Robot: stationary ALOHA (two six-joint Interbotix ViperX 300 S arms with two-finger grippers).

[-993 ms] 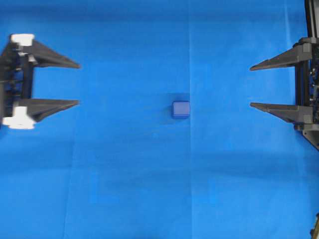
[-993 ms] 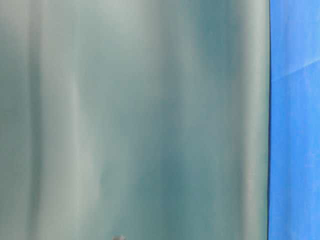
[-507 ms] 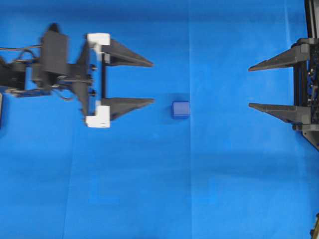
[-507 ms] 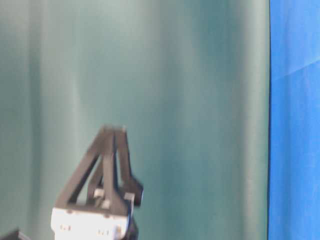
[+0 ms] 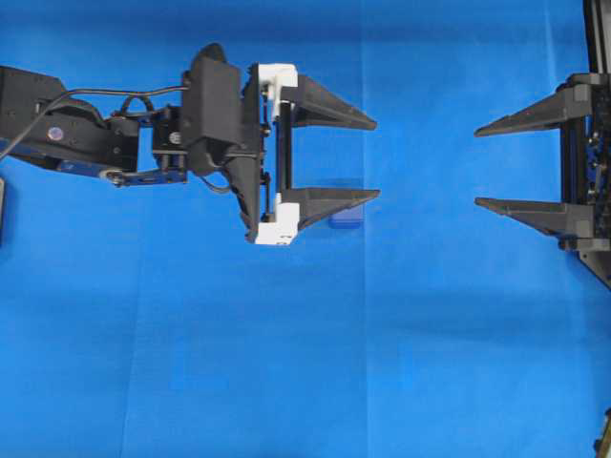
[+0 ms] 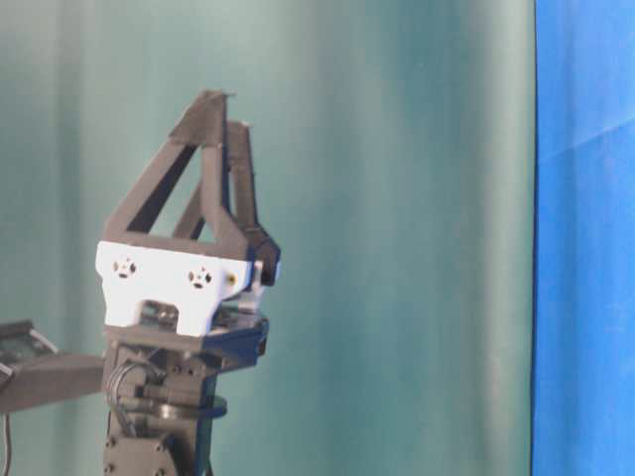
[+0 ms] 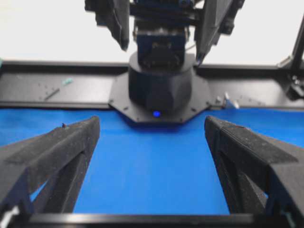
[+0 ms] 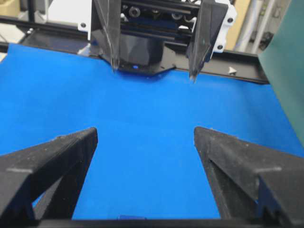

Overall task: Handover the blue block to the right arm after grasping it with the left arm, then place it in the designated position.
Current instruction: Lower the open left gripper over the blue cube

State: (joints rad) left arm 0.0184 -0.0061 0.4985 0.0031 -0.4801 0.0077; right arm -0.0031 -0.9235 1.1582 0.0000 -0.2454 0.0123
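Blue cloth [image 5: 286, 363] covers the whole table, and near its middle sits the blue block [image 5: 349, 218], one small dark cube, half hidden in the overhead view beneath the lower finger of the left gripper [image 5: 374, 158]. You are looking at the opening step: the left arm [image 5: 86, 138] reaches toward the centre from the cloth's left edge with its jaws spread wide and nothing between them. How high the gripper rides above the cloth cannot be read from overhead; the table-level view shows it raised against the green backdrop [image 6: 417, 198], so it seems to be hovering, not yet down at the block.

Your next move, by the look of it, calls for shifting the gripper sideways so the block lies between the two fingers and not under one, then lowering and closing. A descent from the present line would likely land a fingertip on the cube.

At the cloth's right edge, the right gripper [image 5: 477, 166] waits well apart from the block, its jaws also spread and empty, facing the left one.

Count for the frame: one block, two arms, two grippers, one cloth. No marked placement spot is visible.
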